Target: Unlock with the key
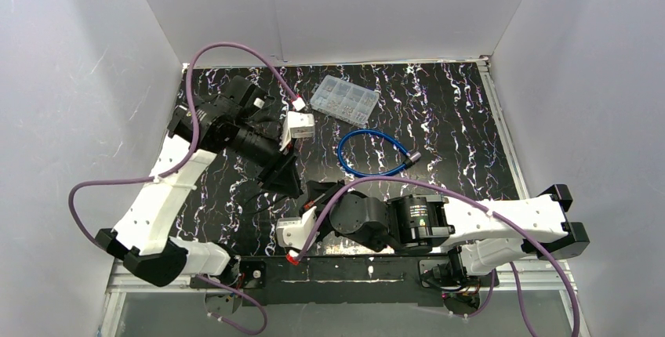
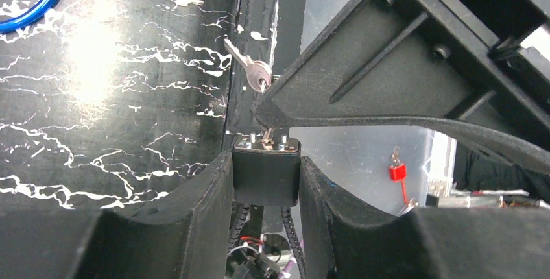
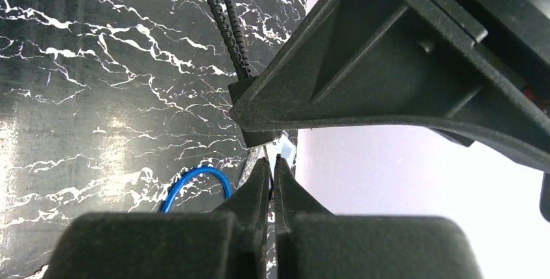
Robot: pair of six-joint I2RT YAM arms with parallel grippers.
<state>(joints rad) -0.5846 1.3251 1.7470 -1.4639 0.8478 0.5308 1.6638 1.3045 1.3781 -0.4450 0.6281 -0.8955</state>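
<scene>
Padlock (image 2: 266, 178): black body, clamped upright in the left gripper (image 2: 264, 162), steadied toward the table's (image 1: 470, 117) 6 o'clock. Key (image 2: 266, 137): at the keyway, apparently pinched by the closed right gripper (image 3: 272, 167) for turning. Spare key (image 2: 254, 71) at the padlock's 12 o'clock.

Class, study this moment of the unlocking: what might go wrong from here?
1. The right gripper's shut jaws appear to pinch the small silver key thinly; turning may make it slip.
2. The left gripper holds the black, silver-topped padlock near the jaw tips; the twist could rotate it loose.
3. The spare silver key sticking out above may snag the right gripper.
</scene>
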